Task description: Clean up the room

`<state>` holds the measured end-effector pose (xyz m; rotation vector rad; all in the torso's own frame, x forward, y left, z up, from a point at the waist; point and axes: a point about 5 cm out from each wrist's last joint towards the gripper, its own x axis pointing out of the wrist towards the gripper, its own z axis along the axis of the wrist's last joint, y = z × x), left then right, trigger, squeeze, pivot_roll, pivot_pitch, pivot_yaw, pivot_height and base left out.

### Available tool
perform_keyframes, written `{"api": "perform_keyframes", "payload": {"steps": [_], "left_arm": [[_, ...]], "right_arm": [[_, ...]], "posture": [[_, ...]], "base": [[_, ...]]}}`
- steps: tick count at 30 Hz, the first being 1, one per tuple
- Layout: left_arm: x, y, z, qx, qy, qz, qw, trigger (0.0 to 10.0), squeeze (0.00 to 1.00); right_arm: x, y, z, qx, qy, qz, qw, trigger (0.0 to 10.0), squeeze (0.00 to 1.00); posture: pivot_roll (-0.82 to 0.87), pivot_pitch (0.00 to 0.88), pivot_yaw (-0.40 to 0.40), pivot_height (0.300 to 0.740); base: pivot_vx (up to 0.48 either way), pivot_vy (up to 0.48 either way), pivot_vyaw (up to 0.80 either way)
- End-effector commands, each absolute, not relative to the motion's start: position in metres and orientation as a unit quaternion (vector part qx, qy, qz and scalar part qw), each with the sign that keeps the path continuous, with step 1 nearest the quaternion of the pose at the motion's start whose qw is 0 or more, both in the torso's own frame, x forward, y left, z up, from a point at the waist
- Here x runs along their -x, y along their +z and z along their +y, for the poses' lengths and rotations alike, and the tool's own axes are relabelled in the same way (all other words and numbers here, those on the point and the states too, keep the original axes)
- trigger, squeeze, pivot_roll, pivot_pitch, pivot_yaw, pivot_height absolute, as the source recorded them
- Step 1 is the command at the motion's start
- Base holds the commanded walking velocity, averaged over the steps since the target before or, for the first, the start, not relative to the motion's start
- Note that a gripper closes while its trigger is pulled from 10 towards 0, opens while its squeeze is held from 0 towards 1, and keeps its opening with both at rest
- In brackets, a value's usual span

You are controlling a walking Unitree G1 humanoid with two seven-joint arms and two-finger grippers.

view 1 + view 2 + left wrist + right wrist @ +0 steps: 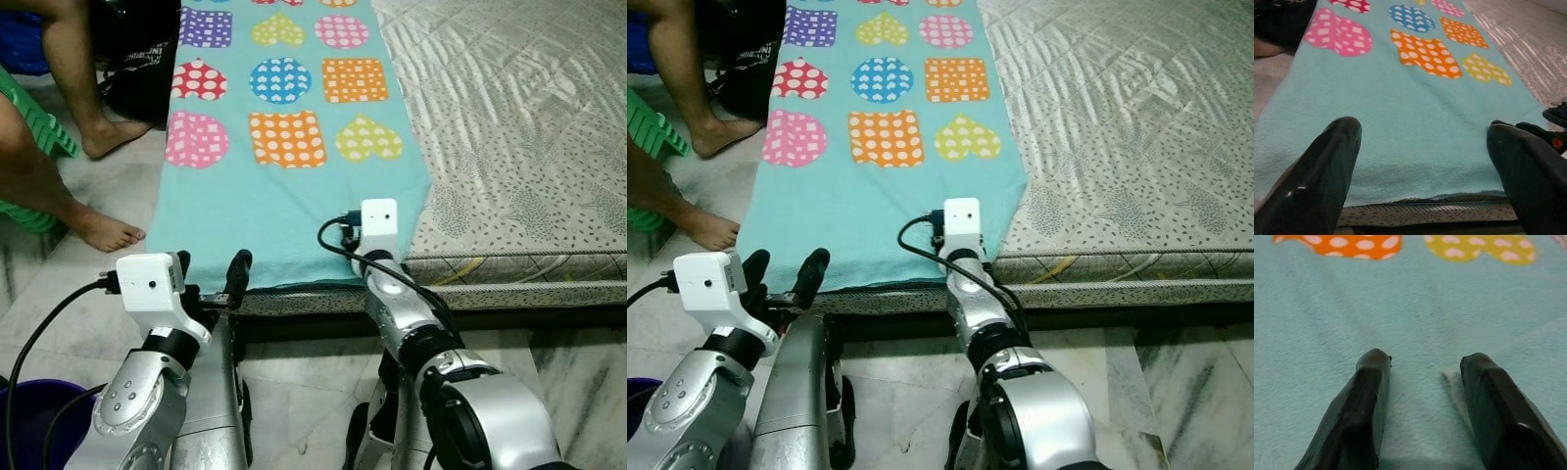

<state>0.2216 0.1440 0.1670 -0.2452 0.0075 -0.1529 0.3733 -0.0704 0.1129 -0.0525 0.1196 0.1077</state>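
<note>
blanket (284, 186): teal fleece with dotted hearts, circles and squares, lying flat along the left strip of the bed, its near edge hanging just over the mattress (519, 127) edge right in front of me

my right end effector (1422, 369): fingers apart, tips down on the blanket near its right corner, with a tiny ridge of fleece bunched between them

my left end effector (1425, 147): fingers wide apart too, sitting just short of the blanket's near edge and pointing at it, not touching as far as I can see

mattress: silvery quilted top, bare to the right of the blanket, speckled side panel facing me

person: two bare feet (103, 230) on the marble floor to the left of the bed, next to something green

bucket (34, 416): purple, down by my left arm on the floor
</note>
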Motion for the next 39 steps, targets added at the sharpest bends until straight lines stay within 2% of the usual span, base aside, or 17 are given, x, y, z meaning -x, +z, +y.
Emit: {"api": "perform_keyframes", "payload": {"steps": [1,6,8,12,13,15,16,23,39], "left_arm": [[-0.220,0.162,0.144,0.124,-0.076,0.015,0.989,10.0,0.00],[-0.220,0.162,0.144,0.124,-0.076,0.015,0.989,10.0,0.00],[-0.221,0.163,0.144,0.123,-0.076,0.013,0.989,10.0,0.00],[-0.222,0.163,0.144,0.123,-0.075,0.013,0.989,10.0,0.00],[-0.222,0.163,0.144,0.123,-0.074,0.013,0.990,10.0,0.00],[-0.222,0.163,0.144,0.123,-0.074,0.012,0.990,10.0,0.00],[-0.222,0.163,0.144,0.123,-0.074,0.012,0.990,10.0,0.00],[-0.223,0.163,0.144,0.122,-0.073,0.011,0.990,10.0,0.00],[-0.224,0.164,0.143,0.123,-0.073,0.008,0.990,10.0,0.00]], "right_arm": [[-0.369,0.104,-0.071,0.026,0.055,0.072,0.996,10.0,0.00],[-0.368,0.103,-0.070,0.033,0.056,0.074,0.995,10.0,0.00],[-0.368,0.099,-0.069,0.101,0.031,0.093,0.990,10.0,0.00],[-0.368,0.098,-0.068,0.121,0.030,0.102,0.987,10.0,0.00],[-0.368,0.097,-0.068,0.128,0.033,0.103,0.986,6.9,0.00],[-0.366,0.092,-0.068,0.146,0.039,0.113,0.982,7.0,0.00],[-0.365,0.090,-0.069,0.148,0.037,0.118,0.981,10.0,0.00],[-0.363,0.086,-0.075,0.147,0.019,0.127,0.981,10.0,0.00],[-0.369,0.096,-0.073,0.090,-0.002,0.129,0.988,10.0,0.00]], "posture": [[0.30,0.293,-0.044,0.534],[0.30,0.293,-0.044,0.534],[0.31,0.291,-0.047,0.534],[0.31,0.291,-0.048,0.534],[0.31,0.291,-0.048,0.534],[0.31,0.291,-0.048,0.534],[0.31,0.291,-0.048,0.534],[0.31,0.290,-0.048,0.534],[0.31,0.288,-0.054,0.534]], "base": [[0.000,0.000,0.00],[0.000,0.000,0.00],[0.000,0.000,0.00],[0.000,0.000,0.00],[0.000,0.000,0.00],[0.000,0.000,0.00],[0.000,0.000,0.00],[0.000,0.000,0.00],[0.000,0.000,0.00]]}}
